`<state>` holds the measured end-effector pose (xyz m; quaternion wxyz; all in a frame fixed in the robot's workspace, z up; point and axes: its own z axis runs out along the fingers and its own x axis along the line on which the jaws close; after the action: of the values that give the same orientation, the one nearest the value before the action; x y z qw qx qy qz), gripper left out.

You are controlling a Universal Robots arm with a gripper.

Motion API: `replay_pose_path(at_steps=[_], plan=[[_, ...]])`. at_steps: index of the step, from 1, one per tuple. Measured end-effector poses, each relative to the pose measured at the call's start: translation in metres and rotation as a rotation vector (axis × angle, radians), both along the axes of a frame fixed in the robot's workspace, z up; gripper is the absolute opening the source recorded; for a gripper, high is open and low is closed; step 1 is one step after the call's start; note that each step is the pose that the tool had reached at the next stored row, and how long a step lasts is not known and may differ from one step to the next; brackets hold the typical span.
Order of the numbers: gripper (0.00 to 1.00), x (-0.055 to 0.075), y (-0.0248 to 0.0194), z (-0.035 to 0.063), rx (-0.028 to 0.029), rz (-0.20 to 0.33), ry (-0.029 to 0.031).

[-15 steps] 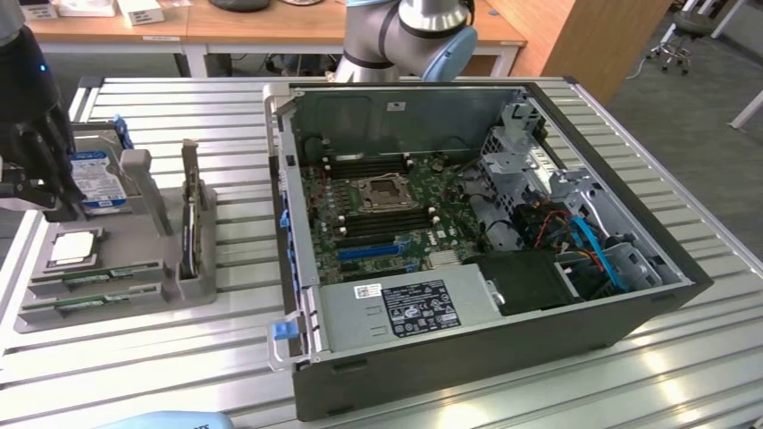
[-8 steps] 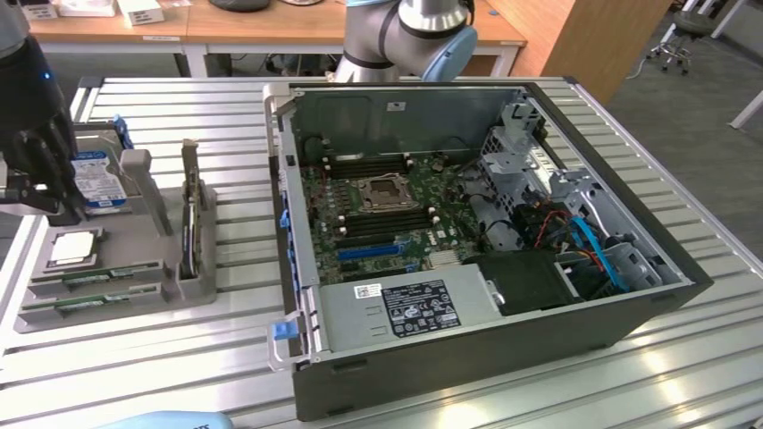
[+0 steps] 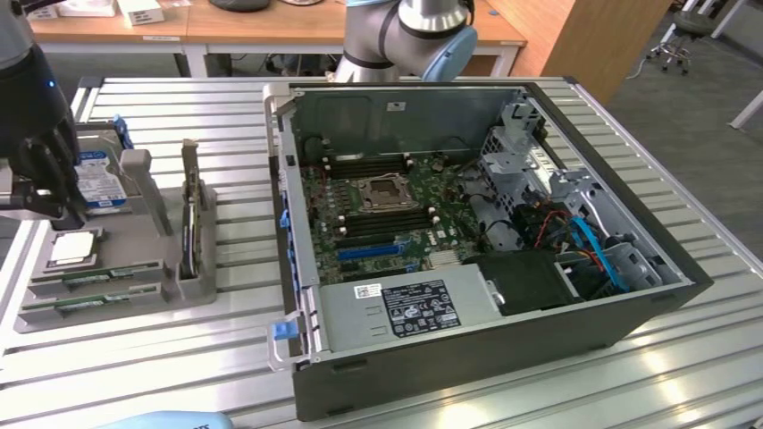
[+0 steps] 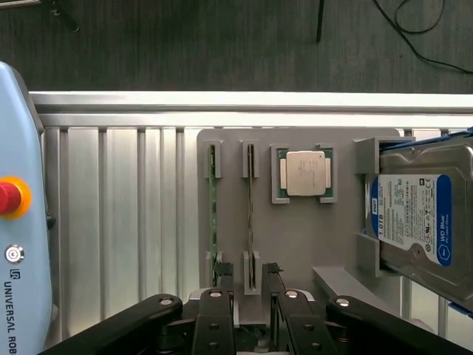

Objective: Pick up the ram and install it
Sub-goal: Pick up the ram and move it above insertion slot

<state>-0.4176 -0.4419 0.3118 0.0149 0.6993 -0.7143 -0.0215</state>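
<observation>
Two thin green sticks stand on edge in slots of a grey holder tray (image 4: pixel 295 244). The ram (image 4: pixel 250 200) is the one nearer the silver processor chip (image 4: pixel 304 174); its look-alike (image 4: pixel 213 207) stands one slot further away. My gripper (image 4: pixel 250 275) hovers above the ram's end, open, one fingertip on either side and not touching it. In the exterior view the gripper (image 3: pixel 46 204) hangs at the far left above the tray (image 3: pixel 143 259), where the ram (image 3: pixel 98 275) and the other stick (image 3: pixel 81 305) sit near the front.
A blue-labelled hard drive (image 4: pixel 414 222) leans in the tray beside the chip. The open computer case (image 3: pixel 477 223) lies on the slatted metal table (image 3: pixel 238 349), its motherboard (image 3: pixel 381 210) exposed. A tall grey bracket (image 3: pixel 191 223) stands on the tray.
</observation>
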Motion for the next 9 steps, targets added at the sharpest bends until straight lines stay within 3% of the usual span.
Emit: replay_pose_path(at_steps=[9], plan=[[0.29,0.000,0.0000,-0.0142,0.0000,0.000,0.0000]])
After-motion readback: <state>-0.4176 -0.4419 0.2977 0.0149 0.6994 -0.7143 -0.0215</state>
